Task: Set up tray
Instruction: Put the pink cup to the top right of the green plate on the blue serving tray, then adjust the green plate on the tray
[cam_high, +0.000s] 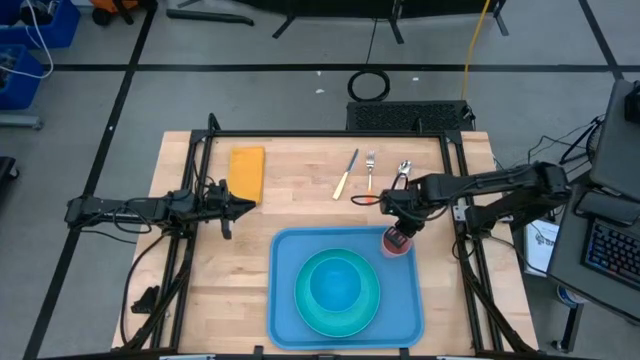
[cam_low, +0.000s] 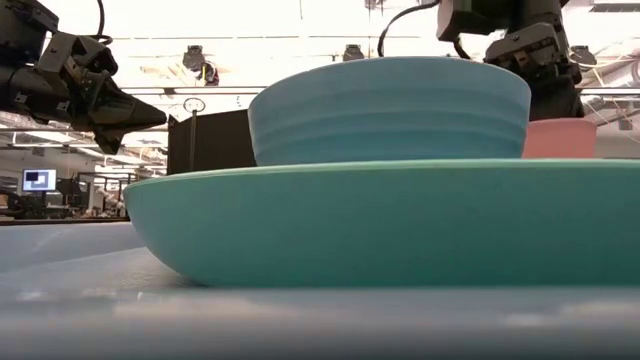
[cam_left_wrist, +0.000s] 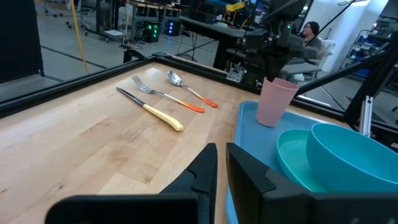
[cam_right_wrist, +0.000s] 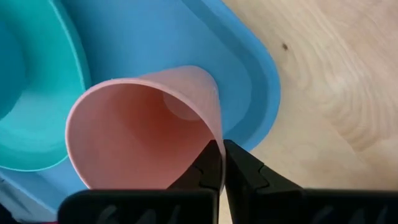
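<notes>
Right gripper (cam_right_wrist: 219, 163) pinches the rim of the pink cup (cam_high: 397, 241), jaws shut on the thin wall, cup over the tray (cam_high: 290, 300) corner at 1 o'clock. Risk: thin-wall pinch can slip or tip the cup on release, and it sits near the rim. Left gripper (cam_left_wrist: 221, 163) hangs empty, nearly shut, near the napkin (cam_high: 246, 170) at 10 o'clock. Tray sits at 6 o'clock on the table. Count: one tray, one plate (cam_high: 305, 305), one bowl (cam_high: 335, 282), one cup, one napkin, one knife (cam_high: 345, 175), one fork (cam_high: 369, 170), one spoon (cam_high: 402, 171).

Bowl (cam_high: 336, 282) in plate (cam_high: 308, 312) on tray (cam_high: 288, 255), cup (cam_high: 396, 241) at its corner
</notes>
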